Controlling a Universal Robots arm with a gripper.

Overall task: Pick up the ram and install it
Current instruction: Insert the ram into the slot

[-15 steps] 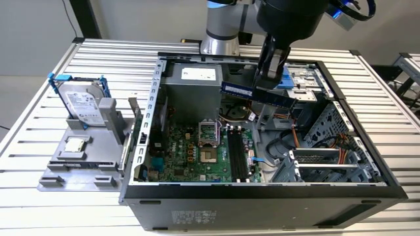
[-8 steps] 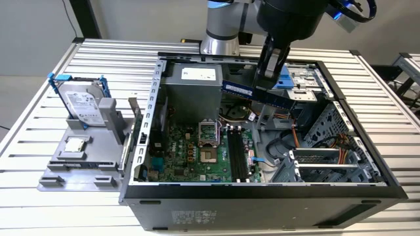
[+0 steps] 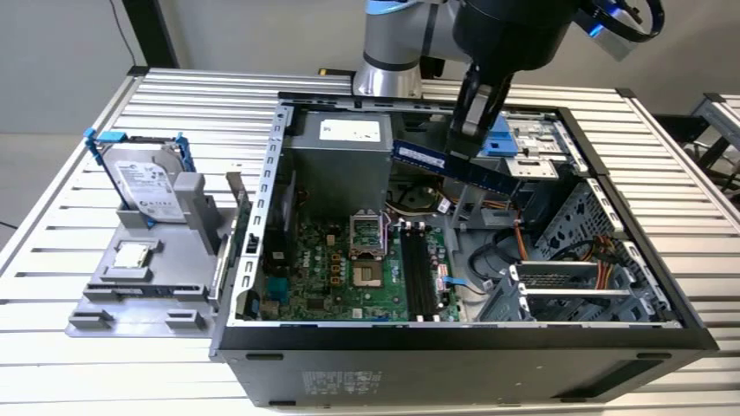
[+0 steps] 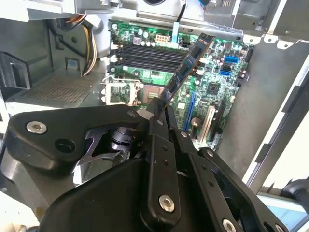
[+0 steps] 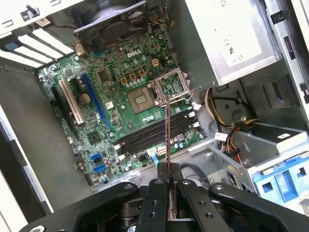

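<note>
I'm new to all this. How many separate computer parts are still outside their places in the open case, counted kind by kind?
ram: 1, gripped by the tool above the open case
hard drive: 1, upright on the grey stand
processor chip: 1, flat on the same stand
expansion card: 1, upright at the right edge of the stand
Total: 4

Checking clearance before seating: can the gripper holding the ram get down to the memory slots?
Probably yes: the gripper holds the ram over the open case, and the memory slots lie uncovered below.
</note>
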